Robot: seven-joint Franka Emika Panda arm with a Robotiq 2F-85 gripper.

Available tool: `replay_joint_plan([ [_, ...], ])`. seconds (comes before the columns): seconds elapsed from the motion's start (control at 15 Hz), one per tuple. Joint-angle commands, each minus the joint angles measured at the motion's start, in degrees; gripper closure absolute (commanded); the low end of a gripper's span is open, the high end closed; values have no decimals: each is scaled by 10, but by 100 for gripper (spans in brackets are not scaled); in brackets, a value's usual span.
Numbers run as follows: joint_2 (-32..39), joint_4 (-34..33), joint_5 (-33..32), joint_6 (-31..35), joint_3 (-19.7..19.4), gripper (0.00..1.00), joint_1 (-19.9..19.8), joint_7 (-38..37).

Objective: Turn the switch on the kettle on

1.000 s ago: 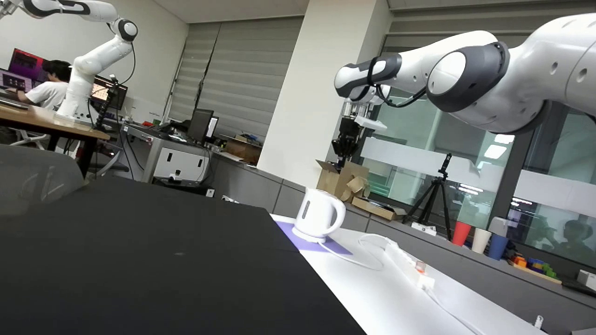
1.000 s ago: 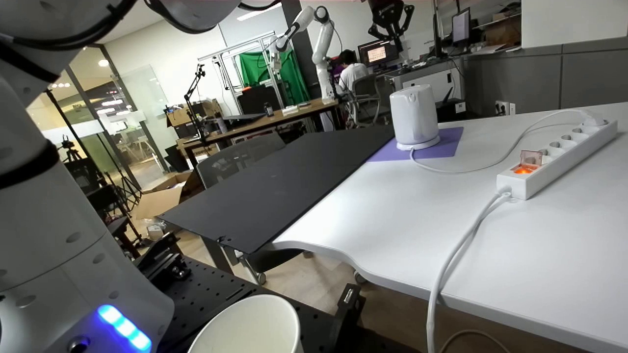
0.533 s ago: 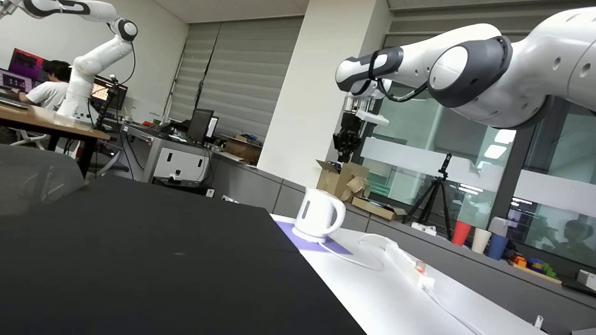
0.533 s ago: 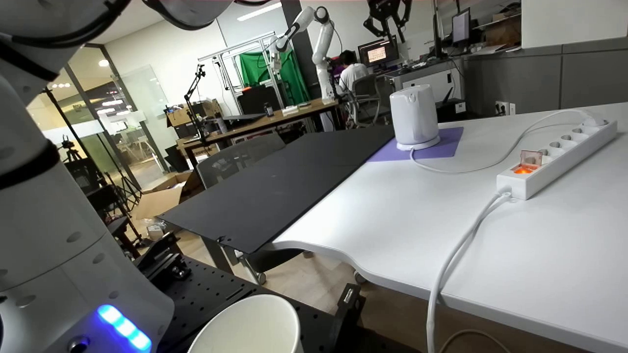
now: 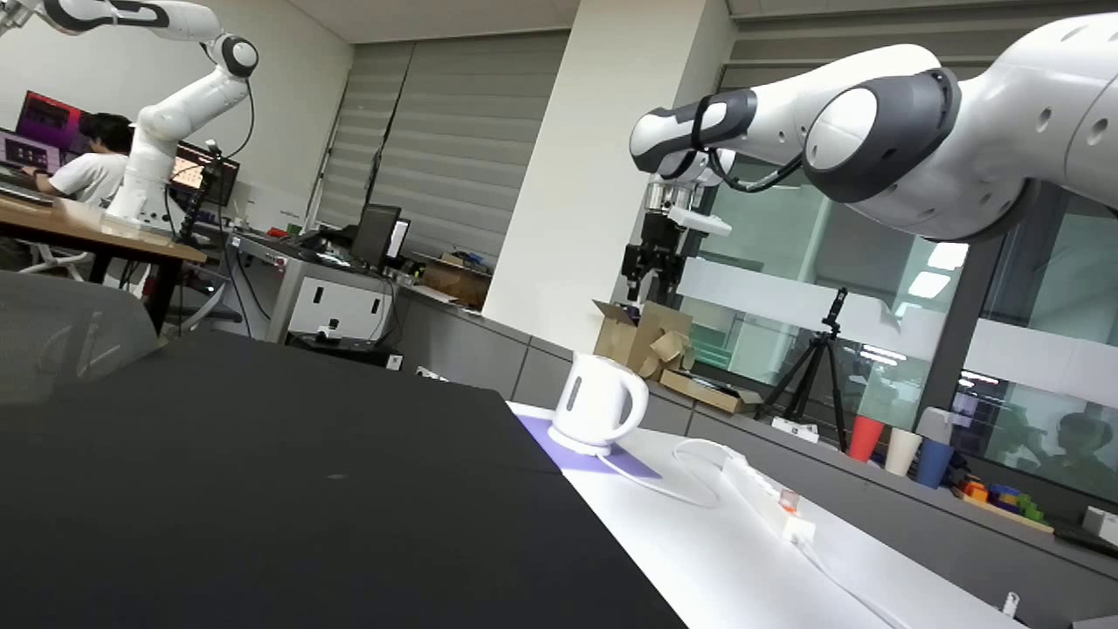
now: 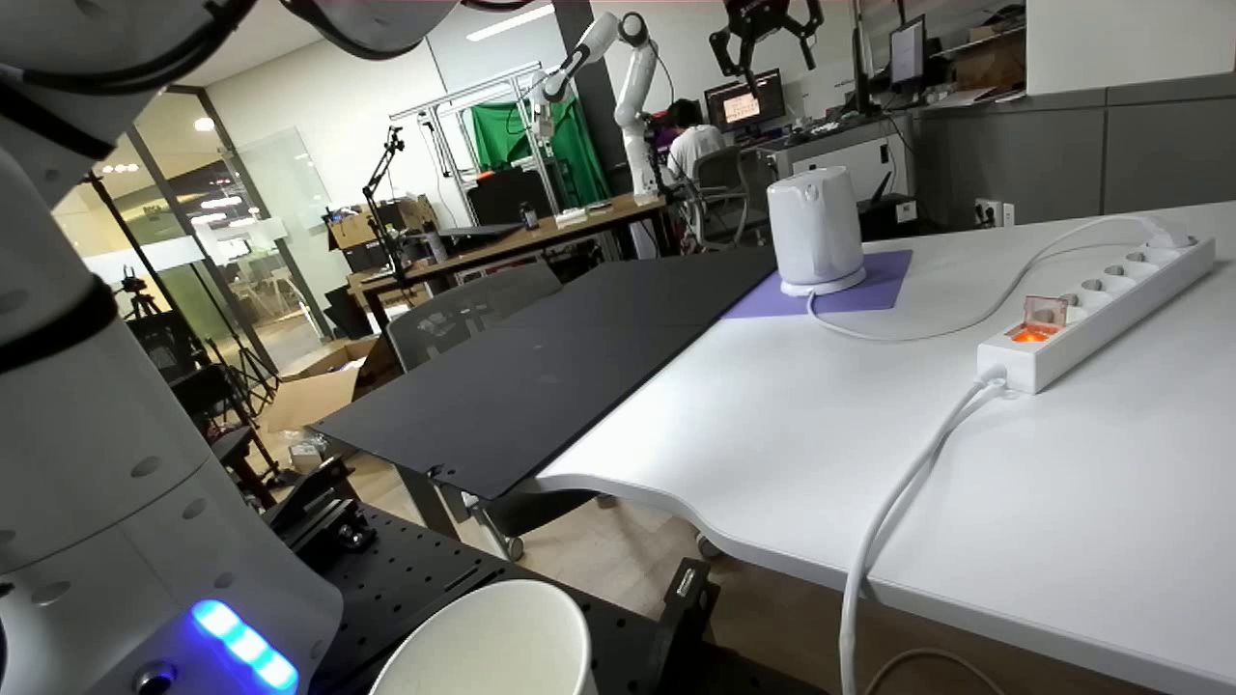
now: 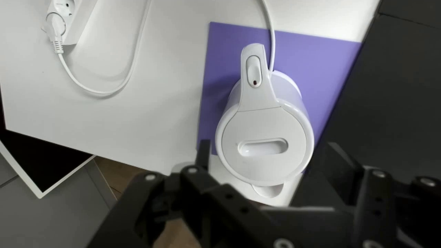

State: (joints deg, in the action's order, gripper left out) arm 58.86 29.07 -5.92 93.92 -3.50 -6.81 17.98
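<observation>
Toward 10 o'clock in the wrist view: white counter. Purple mat on it, bearing white electric kettle, upright. Robotiq gripper higher up, well apart from it, jaws spread wide. Kettle's handle points to 12 o'clock; along its top, oblong switch, dark red spot at the 6 o'clock end.

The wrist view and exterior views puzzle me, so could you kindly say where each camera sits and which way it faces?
Wrist view: above the kettle, facing down at its switch; the gripper shows along the bottom, jaws apart.
An exterior view: low over the black surface, facing the kettle and windows; the robot's arm reaches in from the picture's right.
An exterior view: beside the base, facing along the white table; base at left, gripper at top.
Both exterior views share the kettle on its purple mat.
</observation>
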Motion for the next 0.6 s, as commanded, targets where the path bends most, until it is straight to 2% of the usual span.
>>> replay_joint_plan([
  [0.0,-4,-5,-2,-17,-5,0,3,-20],
  [0.53,0,0,0,-12,-1,0,0,-2],
])
